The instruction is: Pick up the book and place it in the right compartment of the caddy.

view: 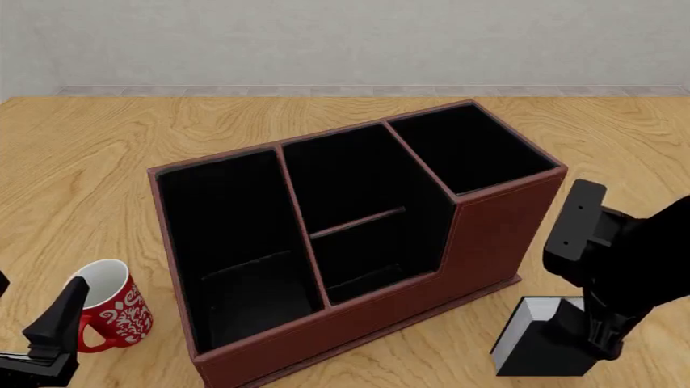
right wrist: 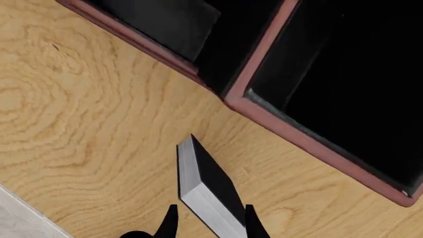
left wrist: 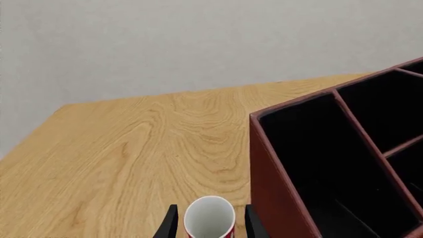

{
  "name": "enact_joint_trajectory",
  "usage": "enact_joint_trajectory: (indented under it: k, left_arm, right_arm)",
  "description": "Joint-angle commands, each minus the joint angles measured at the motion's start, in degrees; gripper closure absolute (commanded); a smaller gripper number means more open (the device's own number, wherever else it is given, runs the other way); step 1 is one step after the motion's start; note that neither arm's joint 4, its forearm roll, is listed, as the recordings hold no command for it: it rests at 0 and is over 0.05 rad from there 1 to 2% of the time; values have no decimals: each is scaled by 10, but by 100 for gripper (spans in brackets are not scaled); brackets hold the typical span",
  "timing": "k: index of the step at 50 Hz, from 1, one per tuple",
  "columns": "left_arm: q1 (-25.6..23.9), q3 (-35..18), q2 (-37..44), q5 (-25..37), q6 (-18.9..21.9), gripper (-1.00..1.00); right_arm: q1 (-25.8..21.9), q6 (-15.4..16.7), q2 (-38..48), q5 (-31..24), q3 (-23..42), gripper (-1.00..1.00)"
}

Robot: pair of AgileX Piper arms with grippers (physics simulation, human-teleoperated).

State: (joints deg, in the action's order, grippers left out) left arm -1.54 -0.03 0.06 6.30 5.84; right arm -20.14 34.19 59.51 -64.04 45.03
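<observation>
The book (view: 536,349) is thick and black, with white page edges (right wrist: 198,191). It lies on the wooden table just in front of the right end of the caddy (view: 356,242), near it but not touching. The caddy is a big reddish-brown box, black inside, with four sections and a lower front wall at the two left ones. The right compartment (view: 474,147) is the smallest, with a full-height front wall, and looks empty.
</observation>
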Motion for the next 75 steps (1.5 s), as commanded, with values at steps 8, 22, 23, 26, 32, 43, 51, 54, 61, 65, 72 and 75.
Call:
enact_joint_trajectory:
  k: [8,22,23,26,32,43,51,54,61,65,72,75]
  left_arm:
    - [7,0,0,1,1,-100]
    - [7,0,0,4,3,-100]
    - [7,0,0,4,3,-100]
    - [8,0,0,3,4,-100]
    - [8,0,0,4,4,-100]
    - [9,0,0,2,3,-100]
    - [7,0,0,1,2,-100]
    - [5,0,0,-2,3,-100]
    - [3,0,0,-4,1,-100]
    - [0,0,0,-3,0,-100]
    - [-4,0,0,-4,-5,-100]
    - [-3,0,0,-6,-6,-100]
  right_arm:
    - [-4,-10,12,43,-37,-100]
    - [-1,-14,15,70,-65,-100]
    - [0,-15,17,73,-64,-100]
    - [-8,-24,16,74,-66,-100]
    - [-5,-25,16,78,-70,-100]
    - [0,-28,-3,54,-63,100]
    - [-5,-39,-19,33,-59,100]
    - [1,-35,-27,16,-45,100]
    - [13,-34,-56,-22,-33,100]
    - [21,-30,-68,-36,-26,100]
    - [33,-29,-84,-59,-1,100]
    - [44,-23,-85,-58,4,100]
